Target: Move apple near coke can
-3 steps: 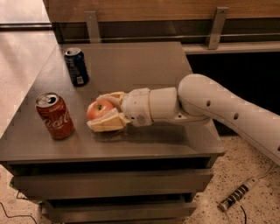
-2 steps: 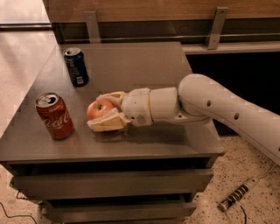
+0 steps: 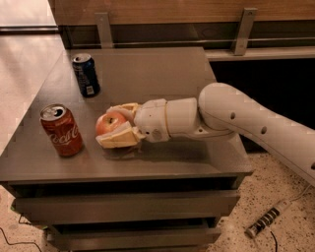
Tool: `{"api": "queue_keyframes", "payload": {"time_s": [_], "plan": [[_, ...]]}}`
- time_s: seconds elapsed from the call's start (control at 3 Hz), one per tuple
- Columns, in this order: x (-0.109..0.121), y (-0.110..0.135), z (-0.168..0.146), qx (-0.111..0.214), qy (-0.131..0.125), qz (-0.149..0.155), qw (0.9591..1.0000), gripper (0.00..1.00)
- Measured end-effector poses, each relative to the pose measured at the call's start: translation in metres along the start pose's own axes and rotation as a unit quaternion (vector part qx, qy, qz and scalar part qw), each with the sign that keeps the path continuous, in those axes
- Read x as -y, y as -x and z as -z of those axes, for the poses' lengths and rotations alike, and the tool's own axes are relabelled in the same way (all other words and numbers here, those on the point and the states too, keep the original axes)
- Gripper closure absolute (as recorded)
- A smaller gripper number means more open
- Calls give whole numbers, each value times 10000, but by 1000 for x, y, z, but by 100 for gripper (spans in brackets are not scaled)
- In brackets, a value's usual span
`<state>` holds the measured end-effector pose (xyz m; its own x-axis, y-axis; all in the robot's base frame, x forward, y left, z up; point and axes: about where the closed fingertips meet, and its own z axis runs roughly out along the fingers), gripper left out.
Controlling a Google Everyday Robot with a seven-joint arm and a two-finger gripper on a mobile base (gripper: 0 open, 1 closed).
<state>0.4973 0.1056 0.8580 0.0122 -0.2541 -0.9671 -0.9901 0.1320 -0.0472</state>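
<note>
Grey worktop (image 3: 147, 69) over drawer fronts (image 3: 128, 206), with a wooden wall panel (image 3: 172, 10) behind and a speckled floor (image 3: 275, 197) at right, where a power strip (image 3: 266, 222) lies. Camera view: bare surface lies open behind the arm (image 3: 236, 118), and the front edge runs close below the hand (image 3: 114, 126). Reaching in from the right, the hand is opening around the apple (image 3: 109, 123), one finger at its far side and one at its near side. The apple is red-orange with a yellowish patch. It sits front-centre, just right of the coke can (image 3: 62, 131), with a gap between them. A dark blue can (image 3: 86, 75) stands well behind.
</note>
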Motion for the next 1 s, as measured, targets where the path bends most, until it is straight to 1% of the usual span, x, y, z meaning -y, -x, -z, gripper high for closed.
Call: {"api": "queue_keyframes", "payload": {"time_s": [0.33,0.67,1.0], "plan": [[-2,1,-2,-1,26,11,10000,3],[-2,1,-3,-1,34,15,10000,0],[-2,2,-3,-1,35,15,10000,0]]}}
